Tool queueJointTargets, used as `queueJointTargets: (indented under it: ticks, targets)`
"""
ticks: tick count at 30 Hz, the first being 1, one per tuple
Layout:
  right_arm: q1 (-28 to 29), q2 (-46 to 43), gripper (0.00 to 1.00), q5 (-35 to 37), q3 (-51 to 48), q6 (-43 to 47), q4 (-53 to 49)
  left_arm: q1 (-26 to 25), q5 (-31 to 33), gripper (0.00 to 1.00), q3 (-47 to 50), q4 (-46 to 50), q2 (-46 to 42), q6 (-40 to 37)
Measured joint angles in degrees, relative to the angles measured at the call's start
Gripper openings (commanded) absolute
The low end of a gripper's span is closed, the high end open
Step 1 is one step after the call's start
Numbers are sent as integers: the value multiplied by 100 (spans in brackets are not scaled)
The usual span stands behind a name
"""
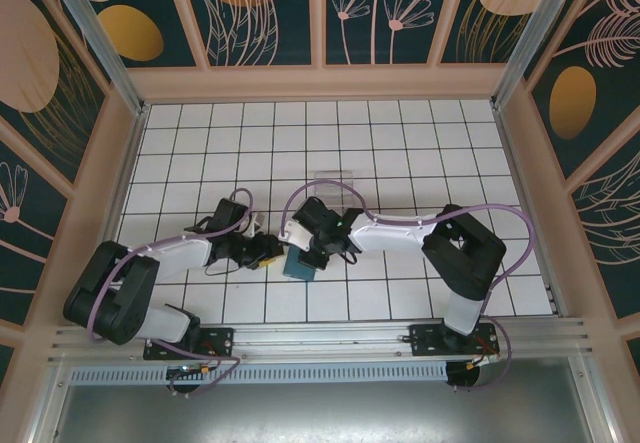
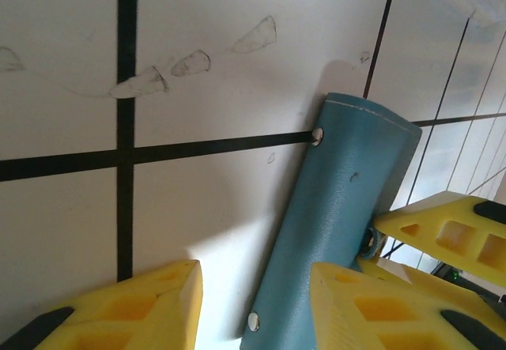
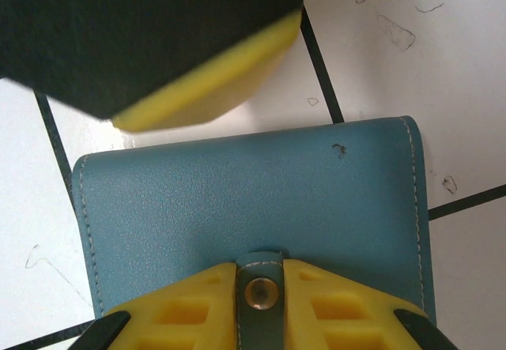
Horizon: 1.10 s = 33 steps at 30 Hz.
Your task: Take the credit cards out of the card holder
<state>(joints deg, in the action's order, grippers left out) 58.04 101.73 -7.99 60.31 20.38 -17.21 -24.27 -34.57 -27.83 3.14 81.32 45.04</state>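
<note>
The teal-blue card holder (image 1: 297, 266) lies flat on the white tiles between my two grippers, folded closed. My right gripper (image 3: 261, 291) is shut on its small strap tab (image 3: 262, 265), with the snap stud showing between the yellow fingers. In the left wrist view the card holder (image 2: 348, 200) runs diagonally, and my left gripper (image 2: 253, 287) is open around its lower end. One finger (image 2: 150, 302) stands clear of it on bare tile and the other finger (image 2: 364, 302) is against its face. The credit cards are hidden.
A clear plastic tray (image 1: 335, 179) lies on the tiles just behind the grippers. Wooden walls bound the tiled floor (image 1: 400, 143) on three sides. The arms' bases sit on the metal rail (image 1: 330, 338) at the near edge.
</note>
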Motion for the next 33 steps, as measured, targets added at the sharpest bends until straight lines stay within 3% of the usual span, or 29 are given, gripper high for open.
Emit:
queueJointTargets:
  ticks: [14, 33]
  targets:
    - [0, 0, 19, 2, 0, -22, 2, -131, -66, 41, -199, 9, 304, -125]
    - [0, -22, 16, 4, -31, -131, 74, -256, -44, 32, -577, 306, 702, -413]
